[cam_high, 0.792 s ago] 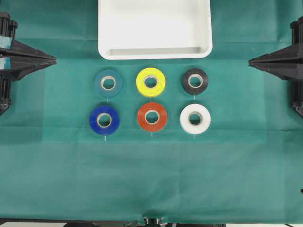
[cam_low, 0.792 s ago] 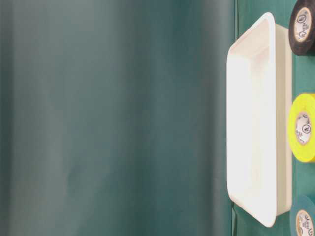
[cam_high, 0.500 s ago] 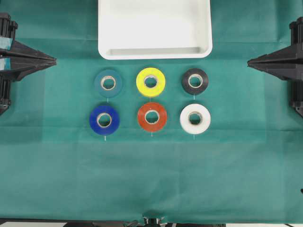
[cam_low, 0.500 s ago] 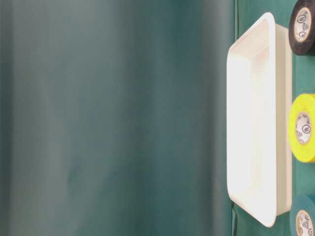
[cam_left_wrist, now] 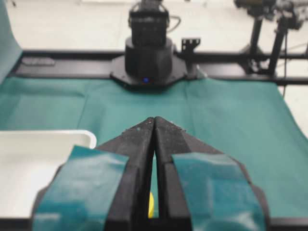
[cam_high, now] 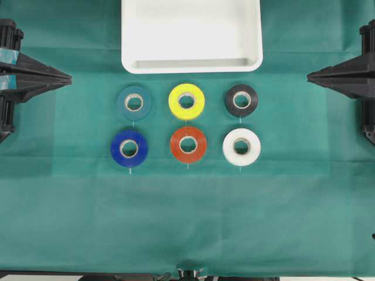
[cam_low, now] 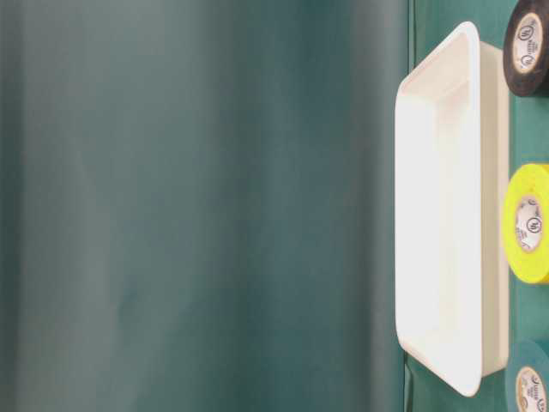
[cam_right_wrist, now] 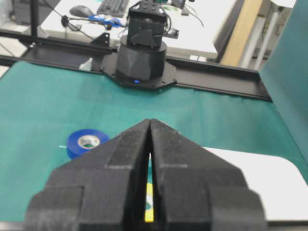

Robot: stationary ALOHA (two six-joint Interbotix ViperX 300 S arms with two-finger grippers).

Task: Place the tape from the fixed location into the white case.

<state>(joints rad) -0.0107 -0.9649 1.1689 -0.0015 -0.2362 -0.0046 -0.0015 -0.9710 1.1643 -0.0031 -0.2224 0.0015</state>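
The tape (cam_high: pixel 129 148), a royal-blue roll with a pale core, lies flat at the front left of a grid of rolls; the right wrist view also shows the tape (cam_right_wrist: pixel 86 141). The white case (cam_high: pixel 191 65) sits at the back centre and holds nothing; the white case (cam_low: pixel 437 215) fills the right of the table-level view. My left gripper (cam_high: pixel 69 78) hovers at the far left edge, shut, holding nothing, well left of the rolls. My right gripper (cam_high: pixel 309 75) is at the far right edge, also shut and holding nothing. In the wrist views, the left gripper (cam_left_wrist: pixel 154 119) and the right gripper (cam_right_wrist: pixel 150 121) have their tips pressed together.
Other rolls surround the tape: teal (cam_high: pixel 133 103) behind it, yellow (cam_high: pixel 186 101), black (cam_high: pixel 241 100), red-orange (cam_high: pixel 188 144) beside it, and white (cam_high: pixel 241 147). Green cloth (cam_high: pixel 187 222) covers the table, open at the front. Each wrist view faces the opposite arm's base (cam_left_wrist: pixel 147 57).
The left gripper has edged very slightly downward. The rolls, the case and the right gripper stay where they were.
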